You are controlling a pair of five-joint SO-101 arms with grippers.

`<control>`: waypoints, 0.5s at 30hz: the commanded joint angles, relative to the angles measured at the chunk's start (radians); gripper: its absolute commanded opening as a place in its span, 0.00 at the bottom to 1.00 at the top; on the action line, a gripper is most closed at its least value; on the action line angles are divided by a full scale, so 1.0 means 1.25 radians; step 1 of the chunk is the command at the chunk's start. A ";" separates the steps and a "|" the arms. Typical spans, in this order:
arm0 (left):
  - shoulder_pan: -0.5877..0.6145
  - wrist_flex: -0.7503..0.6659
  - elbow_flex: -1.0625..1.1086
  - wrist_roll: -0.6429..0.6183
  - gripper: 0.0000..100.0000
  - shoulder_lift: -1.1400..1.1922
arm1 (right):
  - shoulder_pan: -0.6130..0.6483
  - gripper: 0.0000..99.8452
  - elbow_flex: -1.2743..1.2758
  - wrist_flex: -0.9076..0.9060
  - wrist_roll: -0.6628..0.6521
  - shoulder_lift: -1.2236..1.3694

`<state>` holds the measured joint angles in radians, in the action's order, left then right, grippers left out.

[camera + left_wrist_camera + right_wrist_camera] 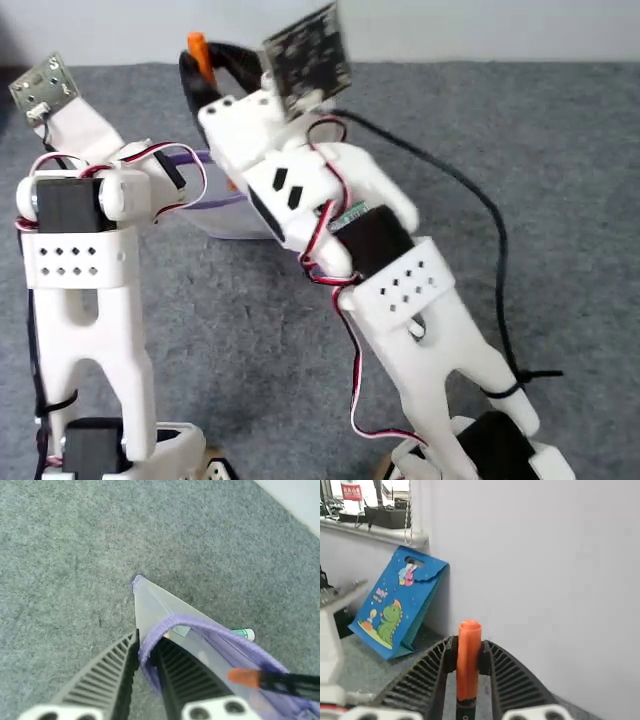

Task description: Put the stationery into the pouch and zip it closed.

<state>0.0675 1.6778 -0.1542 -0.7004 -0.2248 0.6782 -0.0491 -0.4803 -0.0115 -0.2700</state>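
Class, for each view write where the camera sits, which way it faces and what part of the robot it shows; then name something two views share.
High view: above the table, looking down on the left arm, right arm and pouch.
Left wrist view: on the left arm, facing down at the grey table; left hand pinches the pouch rim.
Right wrist view: on the right arm, facing the wall; right hand grips an orange marker.
Shared: high and left wrist views both show the pouch.
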 commanded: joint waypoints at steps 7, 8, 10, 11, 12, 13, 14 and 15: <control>0.002 -0.004 0.021 -0.009 0.01 0.009 | 0.006 0.03 0.189 -0.036 -0.088 -0.176; 0.002 -0.004 0.021 -0.009 0.01 0.009 | 0.012 0.06 0.198 -0.047 -0.096 -0.188; 0.001 -0.004 0.020 -0.009 0.01 0.009 | 0.019 0.15 0.198 -0.074 -0.099 -0.206; 0.000 -0.004 0.020 -0.009 0.01 0.009 | 0.020 0.19 0.194 -0.087 -0.099 -0.212; -0.001 -0.004 0.020 -0.009 0.01 0.009 | 0.021 0.22 0.194 -0.093 -0.099 -0.217; -0.001 -0.004 0.020 -0.011 0.01 0.009 | 0.024 0.22 0.194 -0.098 -0.099 -0.223; -0.002 -0.004 0.020 -0.021 0.01 0.009 | 0.029 0.22 0.194 -0.098 -0.099 -0.225; -0.002 -0.004 0.020 -0.029 0.01 0.009 | 0.030 0.21 0.194 -0.098 -0.099 -0.230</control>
<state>0.0660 1.6778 -0.1542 -0.7081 -0.2248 0.6997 0.2025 -0.5953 -0.1235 -0.5094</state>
